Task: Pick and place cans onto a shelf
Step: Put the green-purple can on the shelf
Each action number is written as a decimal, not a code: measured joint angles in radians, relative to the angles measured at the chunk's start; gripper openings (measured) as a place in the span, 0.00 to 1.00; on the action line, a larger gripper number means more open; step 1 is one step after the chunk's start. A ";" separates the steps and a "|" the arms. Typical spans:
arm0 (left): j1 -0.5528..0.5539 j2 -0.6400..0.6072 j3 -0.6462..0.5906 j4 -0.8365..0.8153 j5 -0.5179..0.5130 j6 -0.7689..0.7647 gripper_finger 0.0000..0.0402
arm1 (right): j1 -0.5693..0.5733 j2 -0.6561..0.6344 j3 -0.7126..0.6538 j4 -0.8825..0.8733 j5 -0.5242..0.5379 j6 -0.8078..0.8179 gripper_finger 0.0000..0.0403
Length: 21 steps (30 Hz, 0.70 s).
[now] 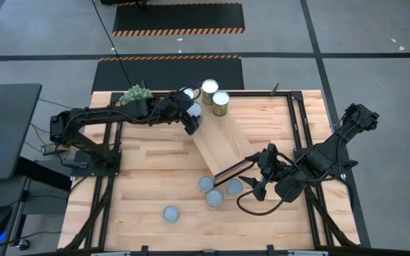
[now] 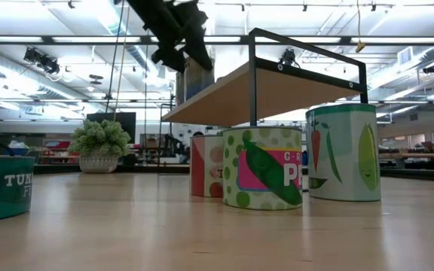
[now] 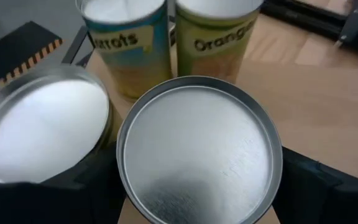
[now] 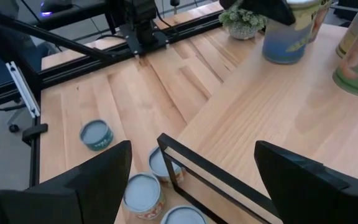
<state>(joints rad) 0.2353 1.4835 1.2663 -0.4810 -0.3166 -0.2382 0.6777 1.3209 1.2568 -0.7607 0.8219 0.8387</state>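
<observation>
My left gripper [image 1: 192,122] is over the far end of the light-wood shelf [image 1: 223,146], shut on a can with a plain silvery top [image 3: 197,149]. Close by stand another silvery-topped can [image 3: 42,124], a "Carrots" can [image 3: 132,43] and an "Orange" can [image 3: 219,37]. My right gripper [image 1: 256,179] is open and empty above the shelf's near end, by its dark frame [image 4: 210,174]. Three cans [image 1: 214,198] stand on their bases on the table by that end, and a teal one [image 1: 171,213] stands nearer the front. My left gripper pinches the silvery-topped can between its two fingers, one finger [image 3: 309,186] on each opposite side wall just under the top rim [image 3: 277,168]. The fingers come from above, slanting down. The can is upright, and in the low view [image 2: 194,79] its base seems to meet the shelf top.
A spiky green plant ball [image 1: 137,92] sits at the table's far edge by the left arm. In the low view a green-spotted can [image 2: 266,167], a tall can [image 2: 343,150] and a red can [image 2: 206,165] stand by the raised shelf [image 2: 277,83]. Bare tabletop [image 1: 148,171] lies at the left.
</observation>
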 joint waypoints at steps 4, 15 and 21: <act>0.009 0.014 0.001 -0.005 0.009 -0.001 0.78 | 0.000 0.000 0.000 0.005 0.000 -0.002 0.86; 0.002 0.033 -0.003 -0.017 0.030 0.041 0.96 | 0.000 0.001 0.000 0.012 -0.004 -0.005 0.86; -0.008 0.026 -0.002 -0.012 0.003 0.044 0.97 | 0.000 0.001 0.000 0.012 -0.005 -0.005 0.86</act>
<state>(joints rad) 0.2270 1.5092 1.2640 -0.4934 -0.3139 -0.1946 0.6773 1.3216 1.2568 -0.7483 0.8170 0.8333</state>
